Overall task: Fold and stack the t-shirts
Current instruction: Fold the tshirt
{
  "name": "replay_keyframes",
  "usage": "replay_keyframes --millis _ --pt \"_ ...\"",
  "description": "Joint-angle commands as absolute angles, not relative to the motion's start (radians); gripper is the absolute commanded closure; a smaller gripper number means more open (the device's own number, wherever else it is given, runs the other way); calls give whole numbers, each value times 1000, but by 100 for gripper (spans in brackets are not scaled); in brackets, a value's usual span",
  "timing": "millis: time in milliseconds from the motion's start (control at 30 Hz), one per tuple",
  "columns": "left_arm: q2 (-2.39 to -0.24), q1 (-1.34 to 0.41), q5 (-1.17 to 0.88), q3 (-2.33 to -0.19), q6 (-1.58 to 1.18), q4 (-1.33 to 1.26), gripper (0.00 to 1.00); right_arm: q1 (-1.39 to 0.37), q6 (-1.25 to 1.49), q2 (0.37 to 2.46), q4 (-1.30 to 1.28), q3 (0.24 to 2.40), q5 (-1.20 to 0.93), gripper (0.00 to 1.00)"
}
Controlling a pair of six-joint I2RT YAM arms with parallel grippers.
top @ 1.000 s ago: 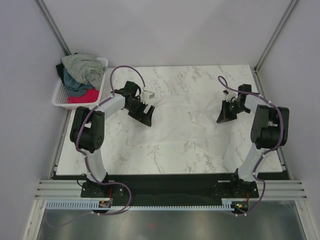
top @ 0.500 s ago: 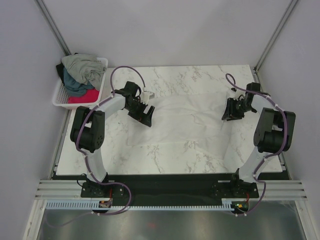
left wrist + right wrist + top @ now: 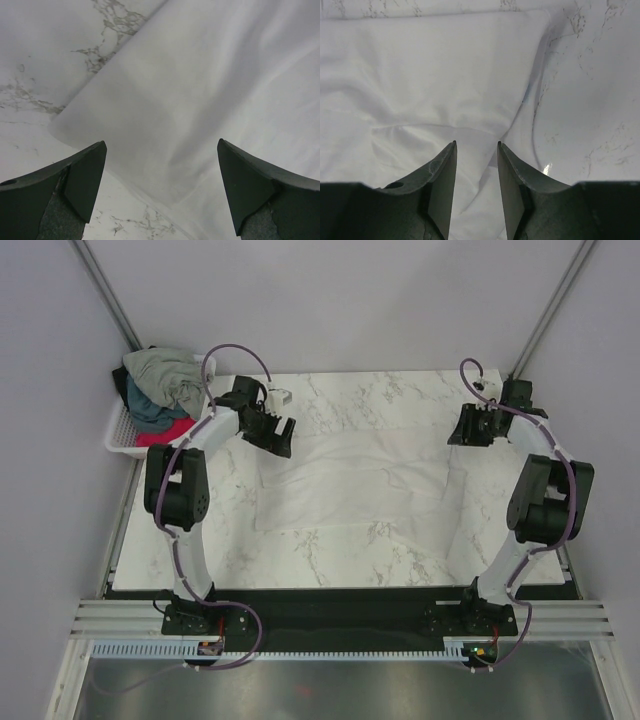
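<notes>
A plain white t-shirt (image 3: 350,480) lies spread flat in the middle of the marble table (image 3: 330,560). My left gripper (image 3: 275,430) is open wide and empty over the shirt's far left corner; the white cloth (image 3: 200,75) shows between its fingers (image 3: 161,142). My right gripper (image 3: 468,428) hovers over the shirt's far right corner with its jaws a little apart and empty (image 3: 477,143), the cloth (image 3: 420,75) below. The grey-green (image 3: 165,370), dark teal (image 3: 150,410) and red-pink (image 3: 165,433) shirts lie heaped in the basket.
The white lattice basket (image 3: 115,435) sits just off the table's far left corner. Metal frame posts stand at both back corners. Bare marble shows along the near edge and behind the shirt.
Both grippers have moved away from me toward the far edge of the shirt, the right one also outward to the right. The shirt has not visibly moved.
</notes>
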State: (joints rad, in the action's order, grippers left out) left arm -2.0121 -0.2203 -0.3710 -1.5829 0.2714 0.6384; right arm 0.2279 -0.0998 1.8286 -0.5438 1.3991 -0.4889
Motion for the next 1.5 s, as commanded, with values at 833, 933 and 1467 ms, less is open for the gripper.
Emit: replay_keyframes --millis 833,933,1467 --pt "-2431 -184 -218 -2103 253 773 0 169 -78 2238 -491 1680 -310 54" --pt "-2468 -181 -216 -2163 255 785 0 163 -84 2296 -492 1768 -292 54" --pt "-2373 -196 -225 -2350 190 752 0 130 -149 2210 -494 1898 -343 54"
